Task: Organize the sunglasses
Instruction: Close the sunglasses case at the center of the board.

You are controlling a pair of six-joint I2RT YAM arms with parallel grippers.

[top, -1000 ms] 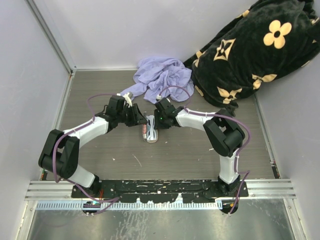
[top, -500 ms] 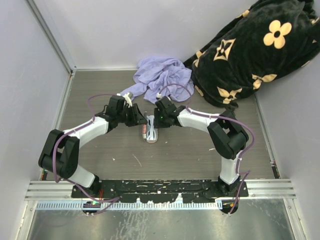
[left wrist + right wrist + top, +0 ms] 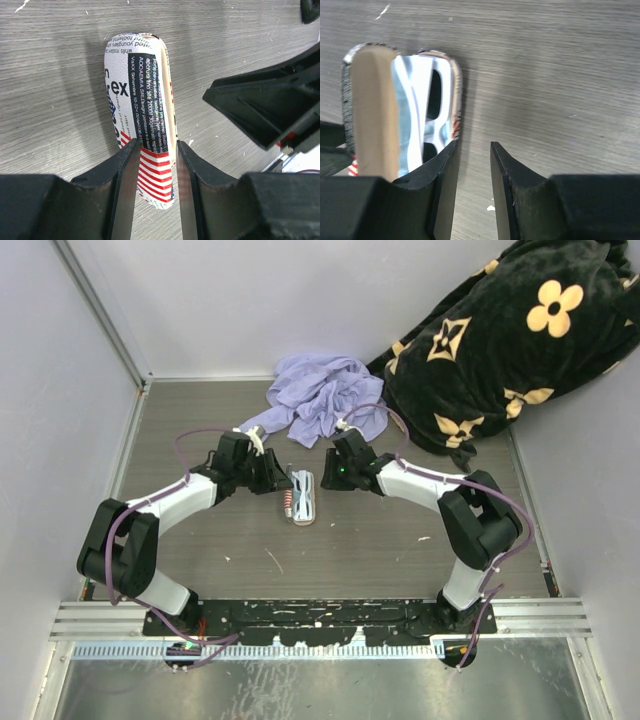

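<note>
The right gripper (image 3: 472, 150), slightly open and empty, had drawn back; the left gripper (image 3: 156, 150) clamped the printed case (image 3: 142, 100), sunglasses (image 3: 432, 117) tucked inside

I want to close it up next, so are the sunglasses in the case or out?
In. The right wrist view shows the sunglasses lying inside the open case, white frame and dark lenses visible.

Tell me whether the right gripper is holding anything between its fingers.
No: the right gripper shows only bare table in its gap, and the case sits outside it.
</note>
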